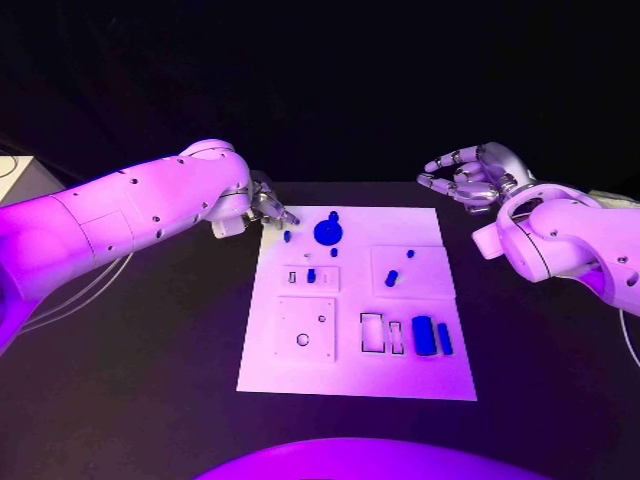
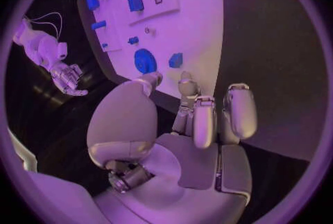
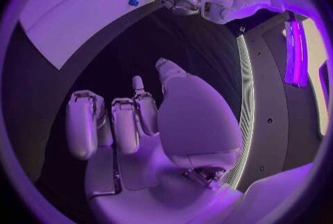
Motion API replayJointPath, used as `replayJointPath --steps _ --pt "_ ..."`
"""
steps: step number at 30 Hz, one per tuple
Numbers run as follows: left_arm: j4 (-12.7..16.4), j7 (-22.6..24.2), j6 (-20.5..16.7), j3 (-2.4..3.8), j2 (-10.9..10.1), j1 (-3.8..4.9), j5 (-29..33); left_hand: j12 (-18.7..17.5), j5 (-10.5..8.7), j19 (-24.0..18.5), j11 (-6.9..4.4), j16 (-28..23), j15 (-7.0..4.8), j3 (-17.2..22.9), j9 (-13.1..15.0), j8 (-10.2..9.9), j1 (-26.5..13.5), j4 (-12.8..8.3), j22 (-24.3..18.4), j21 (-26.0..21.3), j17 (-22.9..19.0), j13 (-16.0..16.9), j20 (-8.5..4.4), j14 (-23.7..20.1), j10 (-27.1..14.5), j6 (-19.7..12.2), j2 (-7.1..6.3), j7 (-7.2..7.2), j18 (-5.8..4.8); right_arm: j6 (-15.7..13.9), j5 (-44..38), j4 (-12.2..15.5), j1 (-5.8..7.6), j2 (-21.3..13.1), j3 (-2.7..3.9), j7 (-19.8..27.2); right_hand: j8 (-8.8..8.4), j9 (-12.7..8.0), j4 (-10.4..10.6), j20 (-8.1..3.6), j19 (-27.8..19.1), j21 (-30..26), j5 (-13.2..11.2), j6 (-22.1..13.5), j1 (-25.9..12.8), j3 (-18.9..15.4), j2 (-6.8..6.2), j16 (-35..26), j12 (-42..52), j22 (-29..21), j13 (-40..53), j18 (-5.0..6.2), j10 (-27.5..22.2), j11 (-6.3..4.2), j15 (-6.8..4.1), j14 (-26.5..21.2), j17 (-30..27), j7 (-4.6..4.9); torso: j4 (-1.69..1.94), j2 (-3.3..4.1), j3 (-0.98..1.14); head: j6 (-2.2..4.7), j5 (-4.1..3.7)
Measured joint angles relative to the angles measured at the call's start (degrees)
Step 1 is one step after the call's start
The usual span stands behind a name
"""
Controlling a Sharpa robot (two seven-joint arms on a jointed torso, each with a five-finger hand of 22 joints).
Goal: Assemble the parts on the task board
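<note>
1. Left hand point(image 1: 270, 208) sits at the far-left corner of the white board point(image 1: 450, 380), fingers apart, holding nothing.
2. Right hand point(image 1: 469, 175) is off the board's far-right corner, fingers curled in, empty.
3. Blue disc point(image 1: 327, 232) lies near the far edge, just right of the left hand.
4. More blue parts point(image 1: 424, 335) lie further toward the near-right.

One white task board point(image 1: 356, 375) lies on one black table point(image 1: 118, 400). Two hands show: left hand point(image 1: 273, 208), right hand point(image 1: 464, 175).
</note>
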Motion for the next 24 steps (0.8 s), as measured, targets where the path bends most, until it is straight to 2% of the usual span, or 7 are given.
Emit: replayJointPath --steps 2,5,20,24 --pt "0.0 0.0 0.5 -0.07 0.0 0.0 0.0 0.0 -0.23 0.0 -0.01 -0.2 0.0 0.0 -0.1 0.0 0.1 0.0 -0.2 -0.3 0.0 -0.2 0.0 0.0 0.0 0.0 0.09 0.0 0.84 0.0 0.0 0.0 0.0 0.0 0.0 0.0 0.0 0.0 0.0 0.0 0.0 -0.3 0.0 0.0 0.0 0.0 0.0 0.0 0.0 0.0 0.0 0.0 0.0 0.0 0.0 0.0 0.0 0.0 0.0 -0.01 0.01 -0.04 0.03" --pt "-0.1 0.0 1.2 -0.13 0.0 -0.02 0.0 0.0 -0.23 -0.1 0.2 -0.2 0.19 0.0 -0.3 0.0 0.8 0.0 -0.3 -0.3 0.0 -0.3 0.13 0.2 -0.2 0.0 0.82 0.0 0.84 0.0 0.0 0.0 0.0 0.0 0.0 0.0 0.0 0.0 0.0 0.0 0.0 -0.3 0.0 0.0 0.0 0.0 0.0 0.0 0.0 0.0 0.0 0.0 0.0 0.0 0.0 0.0 0.0 0.0 -0.03 -0.03 0.01 -0.09 0.07" --pt "0.0 0.0 3.7 -0.21 0.1 -0.04 -0.1 0.0 -0.23 -0.2 0.21 -0.2 0.19 -0.2 -0.7 -0.2 2.2 -0.2 -0.4 -0.5 0.0 -0.8 0.21 0.2 -0.6 0.2 1.57 0.2 0.83 0.0 0.0 0.0 0.0 0.0 0.0 0.0 0.0 0.0 0.0 0.0 0.0 -0.3 0.0 0.0 0.0 0.0 0.0 0.0 0.0 0.0 0.0 0.0 0.0 0.0 0.0 0.0 0.0 0.0 -0.03 -0.06 0.03 -0.23 0.07" --pt "0.0 0.0 3.8 -0.22 0.1 -0.04 -0.1 0.0 -0.23 -0.2 0.21 -0.2 0.19 -0.1 -1.0 -0.2 3.4 -0.1 -0.4 -0.5 0.0 -0.8 0.21 0.2 -0.6 0.2 2.37 0.2 0.83 0.1 0.0 0.0 0.0 0.1 0.0 0.0 0.0 0.0 0.0 0.0 0.0 -0.3 0.0 0.0 -0.2 0.3 -0.23 0.0 0.0 0.0 0.0 0.0 0.0 0.0 0.0 0.0 0.0 0.0 -0.03 -0.05 0.03 -0.26 0.06"
